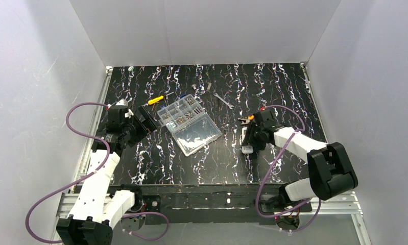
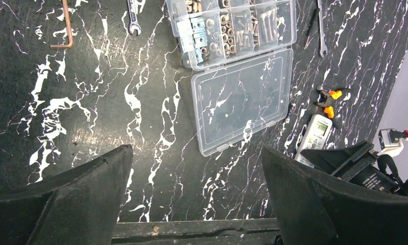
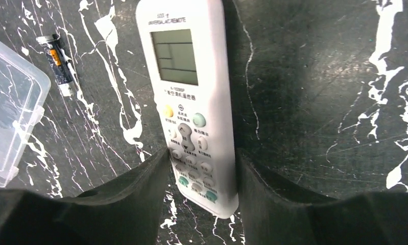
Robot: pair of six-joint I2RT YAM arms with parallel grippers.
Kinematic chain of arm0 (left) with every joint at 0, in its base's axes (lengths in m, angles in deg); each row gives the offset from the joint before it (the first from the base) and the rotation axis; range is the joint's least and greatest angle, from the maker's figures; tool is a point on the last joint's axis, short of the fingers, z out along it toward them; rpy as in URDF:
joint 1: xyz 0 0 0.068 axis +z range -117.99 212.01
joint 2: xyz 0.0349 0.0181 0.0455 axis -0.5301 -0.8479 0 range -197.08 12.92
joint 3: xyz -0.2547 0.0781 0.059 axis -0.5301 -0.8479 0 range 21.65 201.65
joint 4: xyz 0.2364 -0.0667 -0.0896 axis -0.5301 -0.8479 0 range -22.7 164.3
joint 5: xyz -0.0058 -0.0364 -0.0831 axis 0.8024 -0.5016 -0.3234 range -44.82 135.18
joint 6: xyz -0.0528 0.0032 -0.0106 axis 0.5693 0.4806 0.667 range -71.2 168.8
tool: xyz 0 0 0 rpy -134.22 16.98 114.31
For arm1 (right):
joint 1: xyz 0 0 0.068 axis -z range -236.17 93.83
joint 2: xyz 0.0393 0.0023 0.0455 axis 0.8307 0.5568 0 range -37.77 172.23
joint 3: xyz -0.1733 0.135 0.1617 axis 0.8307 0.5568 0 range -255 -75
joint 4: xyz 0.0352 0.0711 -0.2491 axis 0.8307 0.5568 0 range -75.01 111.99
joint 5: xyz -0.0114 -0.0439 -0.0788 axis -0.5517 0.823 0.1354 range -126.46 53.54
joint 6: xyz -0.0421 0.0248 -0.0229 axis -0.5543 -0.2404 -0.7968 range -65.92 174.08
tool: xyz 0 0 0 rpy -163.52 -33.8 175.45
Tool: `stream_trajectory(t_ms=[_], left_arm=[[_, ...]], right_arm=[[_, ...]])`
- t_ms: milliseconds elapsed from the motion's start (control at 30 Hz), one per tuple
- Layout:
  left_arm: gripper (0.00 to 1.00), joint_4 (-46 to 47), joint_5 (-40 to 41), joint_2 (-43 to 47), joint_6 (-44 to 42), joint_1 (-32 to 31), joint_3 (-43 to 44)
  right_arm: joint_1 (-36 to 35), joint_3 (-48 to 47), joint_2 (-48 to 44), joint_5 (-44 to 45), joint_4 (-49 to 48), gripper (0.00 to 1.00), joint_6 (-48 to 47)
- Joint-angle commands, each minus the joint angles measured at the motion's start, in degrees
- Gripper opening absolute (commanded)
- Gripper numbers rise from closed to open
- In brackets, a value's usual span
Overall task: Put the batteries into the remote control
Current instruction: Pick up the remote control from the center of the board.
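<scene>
While right hand [image 3: 201, 164] pinches remote control [image 3: 184, 66] | left hand [image 2: 195, 151] spread | box [image 2: 242, 97] holds screws [image 2: 227, 31]

The remote control [image 3: 201, 153] — "UNIVERSAL A/C REMOTE" printed above its display [image 3: 176, 56].

The white remote control [image 3: 191, 97] lies face up, a dark battery [image 3: 60, 65] lying apart near its display end.

Clear compartment box [image 1: 189, 124] – lid open, hardware inside, wrench [image 1: 223, 100] near, orange clamp [image 2: 328, 108], marbled black table [image 1: 286, 92]
</scene>
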Motion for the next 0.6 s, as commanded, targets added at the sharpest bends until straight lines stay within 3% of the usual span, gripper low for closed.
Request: stream_trajectory(t_ms=[0,67,167,200,300,567], left_arm=[[0.99,-1.56,-1.36,-0.37,0.36,0.11,-0.33],[1.00,-1.34,-1.40,-0.48,0.46,0.16,-0.40],[0.99,-0.94,-1.63,-1.17,0.86,0.11,-0.52],[1.00,-0.71,-1.96,-1.37,1.06,0.11,-0.60],[0.99,-0.04,-3.64,-2.39,2.14,0.11,-0.20],[1.00,-0.51,-3.68,-2.31,1.94,0.11,-0.07]], right_arm=[[-3.54,0.77,2.42,3.27,2.26,0.54,2.18],[-5.18,1.40,2.12,3.88,1.52,0.44,2.94],[-9.71,1.36,-1.87,7.71,1.22,0.07,1.94],[-10.97,0.99,-3.39,8.69,1.47,0.01,1.18],[-15.15,-1.31,-6.69,11.30,2.67,0.01,-4.82],[-19.09,-5.04,0.66,15.02,7.17,0.13,-3.58]])
